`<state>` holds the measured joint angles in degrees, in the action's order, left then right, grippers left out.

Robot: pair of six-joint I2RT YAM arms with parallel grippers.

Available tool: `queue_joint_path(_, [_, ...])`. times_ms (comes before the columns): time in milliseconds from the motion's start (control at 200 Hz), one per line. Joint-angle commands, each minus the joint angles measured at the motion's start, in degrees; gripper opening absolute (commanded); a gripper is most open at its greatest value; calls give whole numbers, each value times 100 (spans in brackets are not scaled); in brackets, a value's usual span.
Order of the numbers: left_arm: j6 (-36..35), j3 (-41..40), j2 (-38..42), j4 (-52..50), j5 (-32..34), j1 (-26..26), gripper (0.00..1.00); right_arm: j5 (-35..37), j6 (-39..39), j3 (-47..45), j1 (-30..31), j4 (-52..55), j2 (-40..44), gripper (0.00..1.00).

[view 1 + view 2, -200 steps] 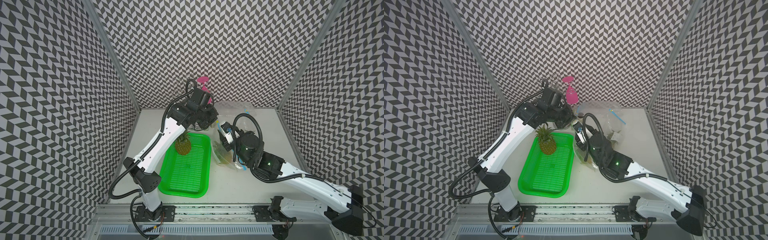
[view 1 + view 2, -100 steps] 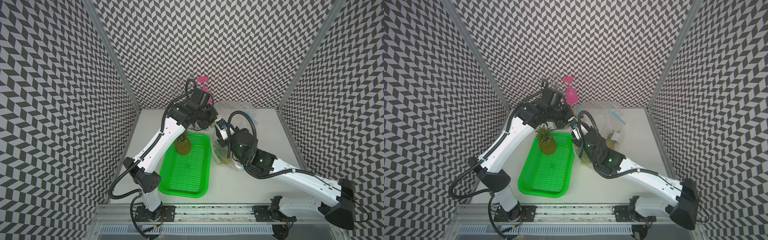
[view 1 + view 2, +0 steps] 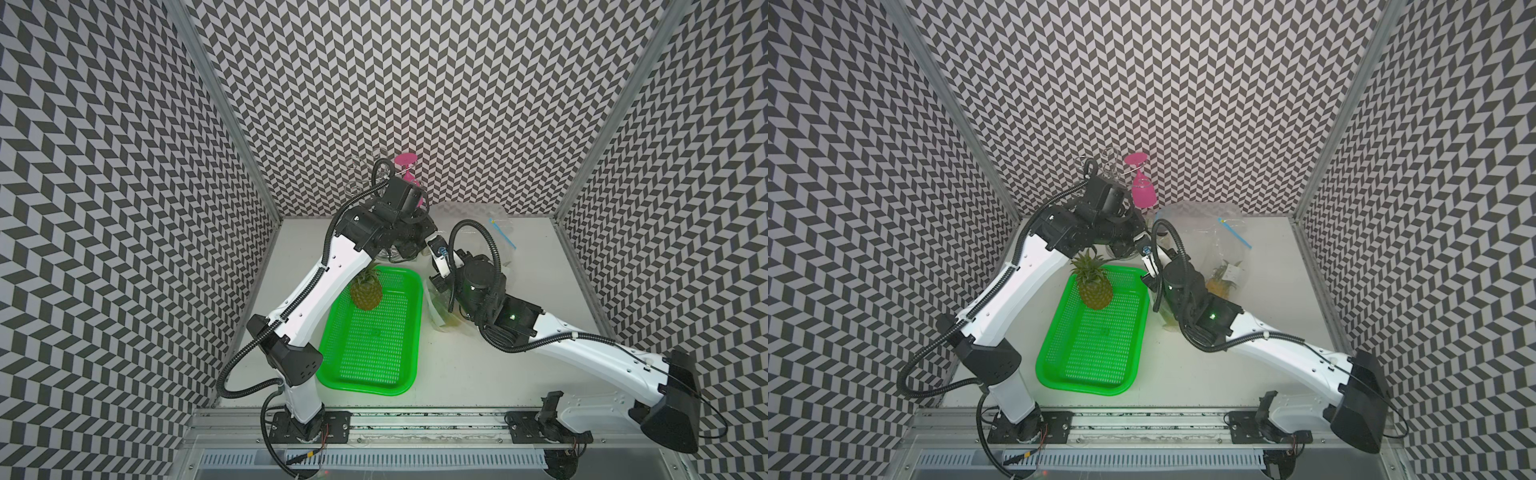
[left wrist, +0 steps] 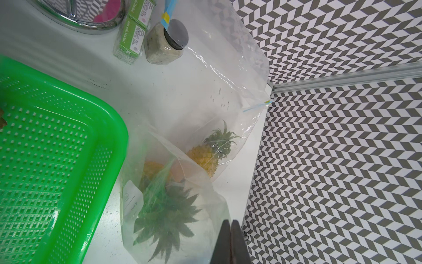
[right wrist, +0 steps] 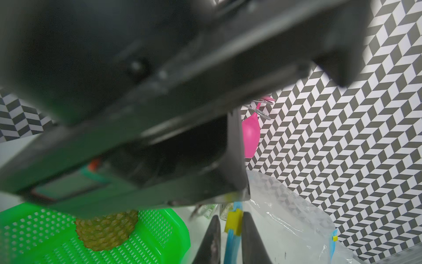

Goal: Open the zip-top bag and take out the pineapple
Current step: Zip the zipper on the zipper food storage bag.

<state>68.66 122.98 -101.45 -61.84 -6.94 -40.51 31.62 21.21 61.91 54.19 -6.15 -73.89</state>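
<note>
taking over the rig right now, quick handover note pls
left gripper: fingers shut, apparently pinching the top edge of the zip-top bag.
right gripper: fingers either side of a yellow slider, seemingly this bag's; firm clamp unclear.
things: pineapple inside that bag, beside the green basket, where another pineapple sits; a second bag with fruit farther back.
done: both arms at the zip.
left to do: slide it open, take the pineapple out.

In both top views we look down from high at the front, facing the back wall (image 3: 415, 104), w/ the whole cell shared. Left wrist cam: close behind left pincer (image 4: 230, 228), zip-top bag (image 4: 205, 198) just beyond the tips, green tray (image 4: 114, 128) beside. Right wrist cam: v. near right pincer (image 5: 230, 230), zip slider (image 5: 234, 219) between the tips, same tray beside.
</note>
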Motion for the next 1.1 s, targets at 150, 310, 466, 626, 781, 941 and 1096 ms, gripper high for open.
queue_joint_path(150, [38,253,196,-65,12,-62,0,-95,-56,175,-153,-290,5,2])
queue_joint_path(310, [43,382,178,-141,120,-32,0,-674,-33,-4,-287,-39,297,0])
queue_joint_path(466, [33,376,217,-104,149,101,0,-1522,-166,-235,-576,397,781,0])
queue_joint_path(626, [-24,500,196,-86,80,197,0,-1855,-249,-323,-717,790,1041,0])
queue_joint_path(781, [-41,484,193,-126,66,202,0,-2018,-394,-394,-735,830,1123,0])
queue_joint_path(941, [-5,397,134,-232,-201,170,27,-2106,-383,-384,-735,644,1153,0])
queue_joint_path(1096, [-30,473,-58,-465,-305,-60,38,-2321,-370,-329,-736,602,1065,0])
